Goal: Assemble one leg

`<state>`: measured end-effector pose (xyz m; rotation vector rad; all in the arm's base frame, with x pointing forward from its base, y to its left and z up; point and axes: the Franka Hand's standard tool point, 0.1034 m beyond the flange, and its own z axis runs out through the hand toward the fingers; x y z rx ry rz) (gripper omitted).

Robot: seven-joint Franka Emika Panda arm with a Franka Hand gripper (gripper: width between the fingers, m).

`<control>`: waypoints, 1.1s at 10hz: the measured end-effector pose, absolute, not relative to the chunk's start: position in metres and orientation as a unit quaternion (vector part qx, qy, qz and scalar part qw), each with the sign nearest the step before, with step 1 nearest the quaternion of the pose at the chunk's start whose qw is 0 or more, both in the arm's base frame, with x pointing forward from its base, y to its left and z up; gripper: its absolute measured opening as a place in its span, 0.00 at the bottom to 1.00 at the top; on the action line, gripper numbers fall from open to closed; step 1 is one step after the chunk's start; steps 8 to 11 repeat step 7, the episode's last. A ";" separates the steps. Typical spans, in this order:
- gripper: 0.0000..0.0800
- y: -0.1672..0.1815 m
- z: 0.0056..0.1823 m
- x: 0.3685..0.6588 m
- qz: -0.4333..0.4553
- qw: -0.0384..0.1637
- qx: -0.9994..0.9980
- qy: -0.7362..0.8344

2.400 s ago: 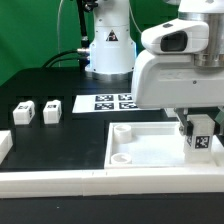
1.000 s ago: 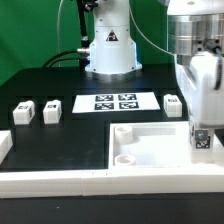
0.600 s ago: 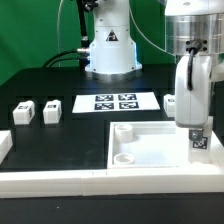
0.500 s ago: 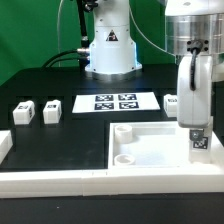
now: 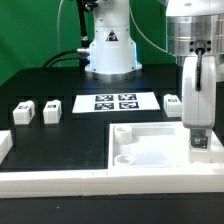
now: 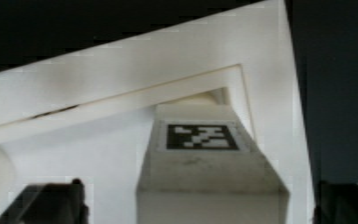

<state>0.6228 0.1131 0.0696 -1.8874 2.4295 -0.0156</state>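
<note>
A robotics lab: a black bench with a marker board (image 5: 116, 101) and green backdrop (image 5: 30, 35)

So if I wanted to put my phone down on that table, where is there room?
The black table is bare between the two small blocks and the big white panel, and behind the tag board beside the robot base. It is crowded at the exterior view's right, where the open gripper is around a leg.
</note>
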 end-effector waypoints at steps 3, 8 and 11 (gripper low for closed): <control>0.81 0.114 0.070 0.623 -0.006 0.033 -0.619 0.785; 0.81 0.114 0.070 0.623 -0.006 0.033 -0.620 0.784; 0.81 0.114 0.070 0.623 -0.006 0.033 -0.620 0.784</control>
